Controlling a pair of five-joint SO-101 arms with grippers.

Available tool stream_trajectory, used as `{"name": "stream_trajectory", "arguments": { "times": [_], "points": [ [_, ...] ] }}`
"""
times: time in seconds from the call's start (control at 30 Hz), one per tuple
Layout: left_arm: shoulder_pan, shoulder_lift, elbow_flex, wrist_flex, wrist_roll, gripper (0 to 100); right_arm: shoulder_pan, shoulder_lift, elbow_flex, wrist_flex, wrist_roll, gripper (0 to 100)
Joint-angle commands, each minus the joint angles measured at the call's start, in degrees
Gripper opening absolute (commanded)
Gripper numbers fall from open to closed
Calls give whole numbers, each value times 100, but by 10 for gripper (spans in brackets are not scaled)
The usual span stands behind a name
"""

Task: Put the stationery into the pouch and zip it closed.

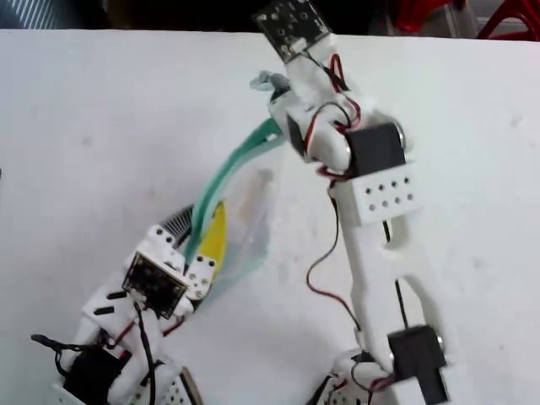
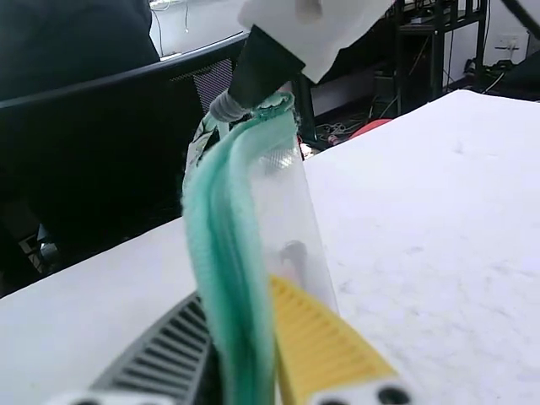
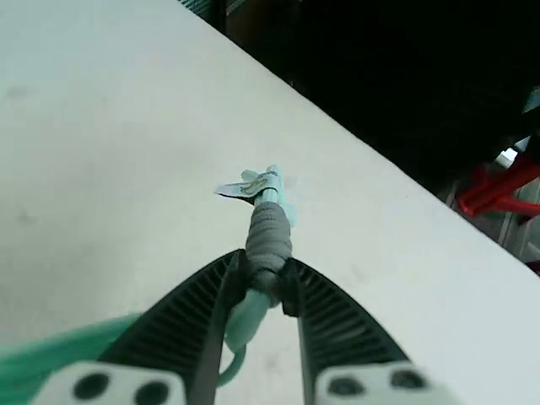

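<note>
- Table [image 1: 84, 126] spreads wide from 9 to 11 o'clock of the pouch in the high view, and again from 1 to 4 o'clock beyond the right arm. Its far edge runs across at 12 o'clock, with dark room behind.
- Both arms rise from the near edge, the left at 7 o'clock and the right at 5. The right arm stretches from there up past the centre toward 12.
- Pouch [image 1: 245, 211] sits near the table's centre. It is a clear bag with a teal zip [image 1: 228, 164] along one side, and it slants from 7 o'clock toward 12 between the two grippers.
- Left gripper [image 1: 198, 232] is at the pouch's 7 o'clock end. Its grey finger [image 2: 160, 363] and yellow finger [image 2: 329, 354] are pressed together on the zip edge.
- Right gripper [image 3: 266, 261] is at the 12 o'clock end, its black fingers [image 3: 337, 329] pinching the grey pull [image 3: 268, 240]. A small tab [image 3: 249, 186] sticks out just past the pull.
- In the left wrist view the zip climbs from the left gripper's fingers up to the right gripper [image 2: 261, 72], above the table.
- A small dark shape [image 2: 292, 251] shows through the pouch's clear wall, and a faint pale one shows in the high view. I cannot tell what either is, nor how far the zip is shut.
</note>
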Motion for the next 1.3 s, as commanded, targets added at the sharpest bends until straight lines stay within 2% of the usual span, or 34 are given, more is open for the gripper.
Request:
{"name": "stream_trajectory", "arguments": {
  "times": [0.0, 0.17, 0.57, 0.77, 0.93, 1.27],
  "points": [
    [31, 40, -9, 123, -62, 22, 479, -831, 1055, -1059, 220, 18],
    [31, 40, -9, 123, -62, 22, 857, -1305, 2048, -1895, 325, 17],
    [31, 40, -9, 123, -167, 22, 1156, -989, 2075, -2510, 360, 17],
    [31, 40, -9, 123, -167, 22, 1473, -119, 1319, -2484, 105, 17],
    [31, 40, -9, 123, -185, 22, 1596, 356, 492, -1965, -53, 17],
    [22, 40, -9, 123, -193, 22, 1701, 655, 316, -2088, -62, 17]
  ]
}}
